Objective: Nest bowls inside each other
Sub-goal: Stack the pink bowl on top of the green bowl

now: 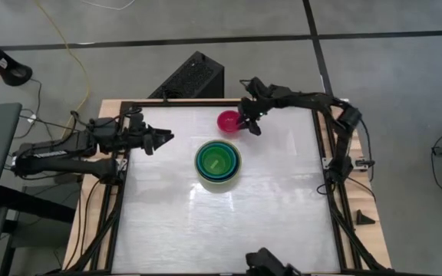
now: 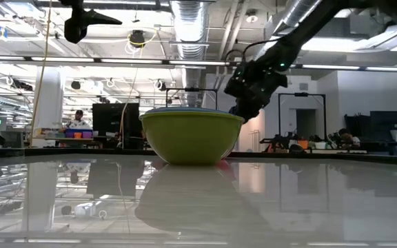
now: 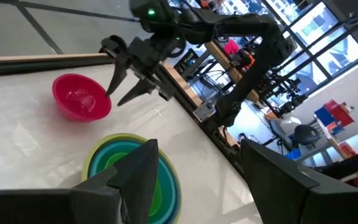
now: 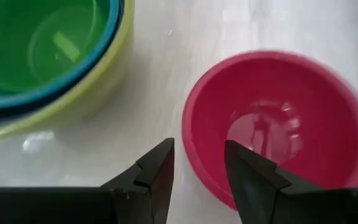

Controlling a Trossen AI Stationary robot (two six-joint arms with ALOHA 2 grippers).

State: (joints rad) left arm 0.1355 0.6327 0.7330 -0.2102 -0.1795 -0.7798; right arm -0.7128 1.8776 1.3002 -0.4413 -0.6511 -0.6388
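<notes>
Four nested bowls [image 1: 219, 162] rest on their base at the table's middle: olive-yellow outermost [image 2: 191, 134], then light blue, teal and bright green [image 4: 55, 43] inside. The magenta-pink bowl [image 1: 227, 121] stands alone on its base just beyond them, toward the far edge. My right gripper [image 4: 199, 155] hovers open at that bowl's right side, slanting down, with one finger over the inside and one outside the rim [image 4: 188, 134]; I see no touch. My left gripper [image 1: 166, 138] waits open over the table's left edge, raised and pointing toward the stack.
A black box [image 1: 194, 77] sits on the floor beyond the table's far edge. The table's dark frame rail [image 1: 328, 153] runs along the right side. The white tabletop [image 1: 221, 230] stretches from the stack to the near edge.
</notes>
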